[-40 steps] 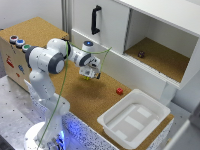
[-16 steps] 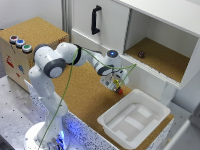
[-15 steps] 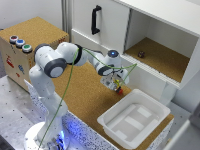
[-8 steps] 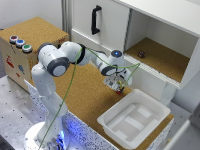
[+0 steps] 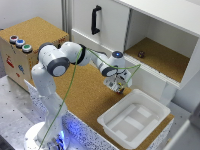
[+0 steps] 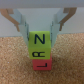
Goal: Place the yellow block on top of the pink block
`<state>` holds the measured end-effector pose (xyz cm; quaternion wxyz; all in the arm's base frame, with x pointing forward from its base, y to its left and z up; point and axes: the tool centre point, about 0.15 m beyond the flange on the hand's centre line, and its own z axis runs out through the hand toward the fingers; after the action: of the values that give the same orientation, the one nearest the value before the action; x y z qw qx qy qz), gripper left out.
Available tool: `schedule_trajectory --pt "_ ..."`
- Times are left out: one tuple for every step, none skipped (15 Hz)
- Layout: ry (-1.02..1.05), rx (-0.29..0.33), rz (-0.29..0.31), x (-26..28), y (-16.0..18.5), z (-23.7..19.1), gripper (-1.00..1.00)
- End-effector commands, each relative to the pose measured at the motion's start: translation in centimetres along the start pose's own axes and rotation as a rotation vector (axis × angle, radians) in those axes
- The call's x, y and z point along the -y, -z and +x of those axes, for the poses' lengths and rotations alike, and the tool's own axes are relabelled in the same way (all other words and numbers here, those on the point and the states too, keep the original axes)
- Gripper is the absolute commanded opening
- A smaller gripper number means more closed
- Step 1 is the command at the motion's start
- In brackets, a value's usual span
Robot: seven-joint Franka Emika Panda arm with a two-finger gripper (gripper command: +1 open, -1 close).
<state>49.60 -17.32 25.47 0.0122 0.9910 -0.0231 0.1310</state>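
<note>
**Yellow cube held in the jaws above pink cube**

Wrist view: small yellow-green cube [image 6: 40, 44] marked with black letters is held just above the small pink-red cube [image 6: 41, 64], which rests on the cork-textured counter [image 6: 12, 65]. Gripper [image 6: 40, 31] jaws are apart, 1 finger each side of the yellow cube's upper half, holding it. Exterior view: gripper [image 5: 118, 87] low over the counter, just beside the white plastic tray [image 5: 134, 120].
</note>
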Motion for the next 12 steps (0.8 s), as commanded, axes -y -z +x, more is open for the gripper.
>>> schedule_trajectory --pt "0.013 0.066 -0.038 -0.3 -0.4 1.3 -1.0" --pt "0.0 0.001 0.0 0.0 0.0 0.0 1.0" --pt "-0.008 -0.026 -0.006 0.1 0.8 -0.1 1.0" --pt "-0.008 -0.046 -0.011 0.3 1.8 -0.1 1.0" --pt "-0.015 -0.072 -0.018 0.5 2.8 -0.1 1.0" --pt "-0.021 -0.106 -0.035 0.7 4.1 -0.2 1.0" --pt "-0.022 -0.125 -0.042 0.9 4.9 -0.3 1.0" --pt "-0.023 -0.144 -0.045 1.0 5.5 -0.5 1.0" --pt "-0.024 -0.148 -0.038 1.3 5.8 -0.8 1.0" --pt "-0.016 -0.156 -0.018 2.0 6.5 -1.3 1.0" --pt "0.011 -0.169 -0.01 3.3 7.3 -1.8 1.0" --pt "0.04 -0.177 0.01 4.9 8.2 -2.4 1.0"
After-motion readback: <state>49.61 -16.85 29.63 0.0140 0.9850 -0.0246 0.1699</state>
